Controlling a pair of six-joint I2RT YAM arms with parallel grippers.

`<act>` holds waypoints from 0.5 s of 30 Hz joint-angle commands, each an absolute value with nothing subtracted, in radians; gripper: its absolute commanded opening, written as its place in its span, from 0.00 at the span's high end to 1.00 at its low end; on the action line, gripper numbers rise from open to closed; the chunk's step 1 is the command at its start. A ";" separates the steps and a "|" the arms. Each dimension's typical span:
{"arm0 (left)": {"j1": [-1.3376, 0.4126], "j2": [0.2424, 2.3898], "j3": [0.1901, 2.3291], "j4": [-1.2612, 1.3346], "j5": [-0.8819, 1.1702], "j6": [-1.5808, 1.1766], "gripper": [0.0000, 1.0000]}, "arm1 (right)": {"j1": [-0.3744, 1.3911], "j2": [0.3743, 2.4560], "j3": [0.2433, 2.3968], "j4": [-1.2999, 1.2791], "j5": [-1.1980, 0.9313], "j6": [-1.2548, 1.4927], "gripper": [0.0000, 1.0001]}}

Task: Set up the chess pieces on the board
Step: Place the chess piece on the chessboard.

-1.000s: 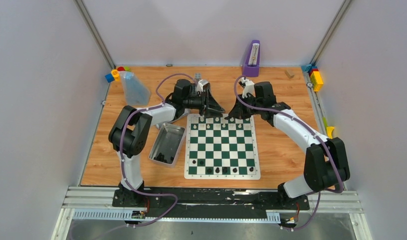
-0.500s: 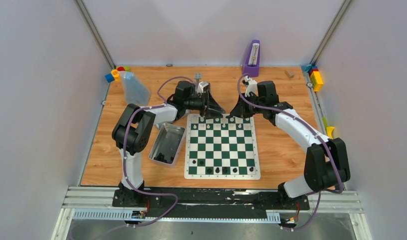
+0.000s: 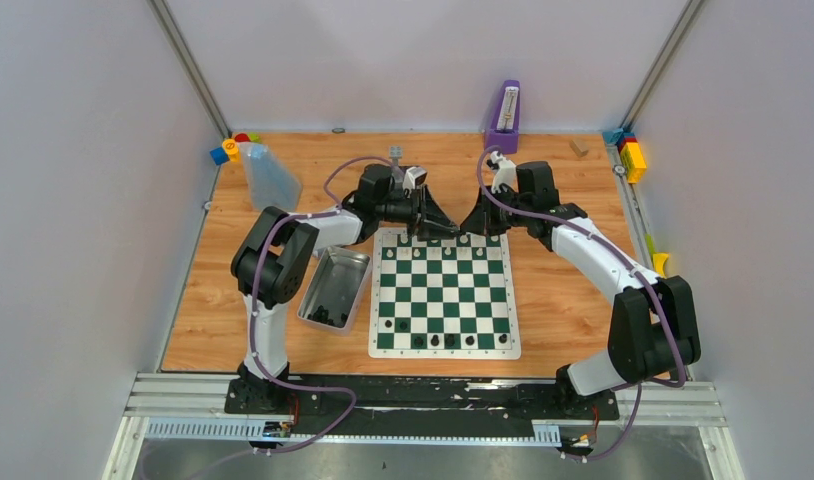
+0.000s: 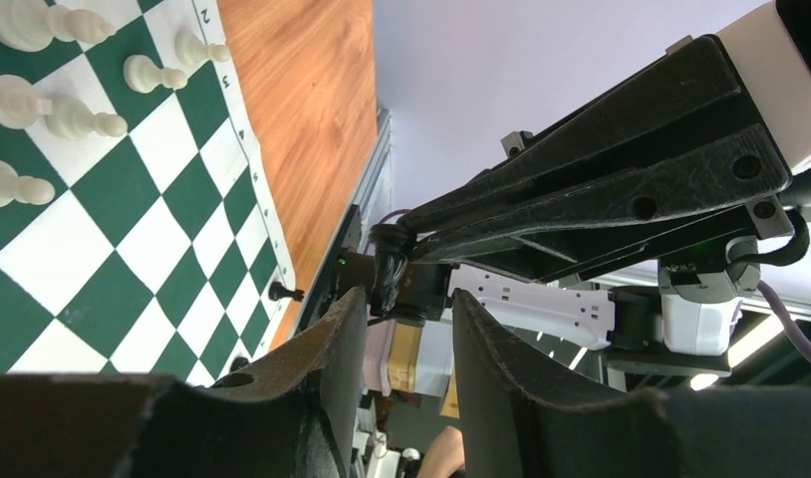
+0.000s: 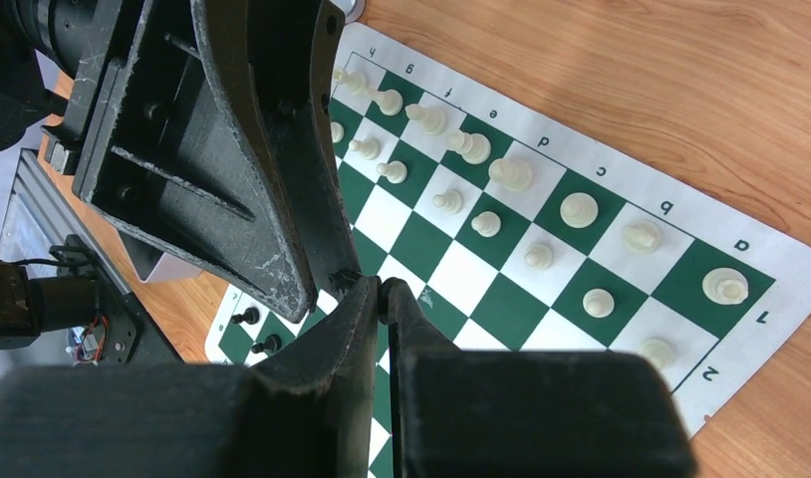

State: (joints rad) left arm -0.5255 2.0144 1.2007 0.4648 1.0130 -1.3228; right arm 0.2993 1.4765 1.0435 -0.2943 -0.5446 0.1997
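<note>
Left fingers (image 3: 433, 218), right fingers (image 3: 480, 222) crowd the board (image 3: 443, 300)'s far edge (middle free).

Board (image 5: 780, 261) carries only legible print: coordinate marks on white border. Right wrist view: file letters along far edge, from right corner: a, b, c, d, e, f, then g. Last mark past g is an upside-down h. Rank digits 1 and 2 on adjoining side border, near a-corner. Left wrist view: digit 2 legible at top of border; further marks down same edge too small to read. Top view: border print unreadable.
</note>
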 commanded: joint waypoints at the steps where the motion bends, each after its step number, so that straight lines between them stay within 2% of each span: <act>1: -0.540 2.026 1.241 0.530 1.034 -1.348 0.56 | 0.293 1.450 1.066 -0.258 -0.566 0.213 1.00; 15: -0.555 2.028 1.238 0.541 1.032 -1.364 0.65 | 0.286 1.445 1.065 -0.257 -0.570 0.218 1.00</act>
State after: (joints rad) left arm -0.5377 2.0247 1.2057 0.4919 1.0142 -1.3533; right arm 0.2928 1.4754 1.0435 -0.2932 -0.5545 0.2058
